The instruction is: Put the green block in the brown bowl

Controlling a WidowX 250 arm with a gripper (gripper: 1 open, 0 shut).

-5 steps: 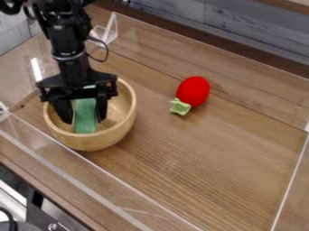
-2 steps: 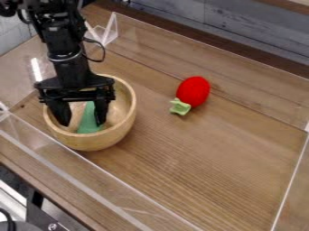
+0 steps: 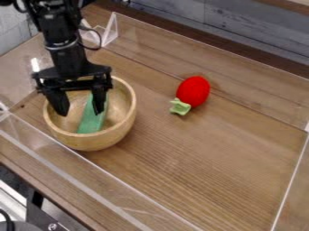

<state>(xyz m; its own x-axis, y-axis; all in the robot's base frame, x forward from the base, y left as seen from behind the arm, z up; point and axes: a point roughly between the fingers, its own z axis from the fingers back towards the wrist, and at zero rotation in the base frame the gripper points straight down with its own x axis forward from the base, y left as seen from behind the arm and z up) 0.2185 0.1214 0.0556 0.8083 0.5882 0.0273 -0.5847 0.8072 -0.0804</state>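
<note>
The green block (image 3: pixel 92 118), a flat mid-green bar, lies slanted inside the brown bowl (image 3: pixel 115 133), a round light-tan wooden bowl at the left of the table. My gripper (image 3: pixel 79 102) hangs just above the bowl with its two black fingers spread wide, one on each side of the block. Nothing is between the fingers; the block rests in the bowl below them, apart from the fingertips.
A red round object (image 3: pixel 193 89) sits right of the bowl with a tiny pale-green piece (image 3: pixel 180 108) beside it. Clear plastic walls (image 3: pixel 145 185) fence the wooden tabletop on the front, left and right sides.
The gripper has risen out of the bowl, staying open. The green block stays behind in the bowl, leaning against its inside.
</note>
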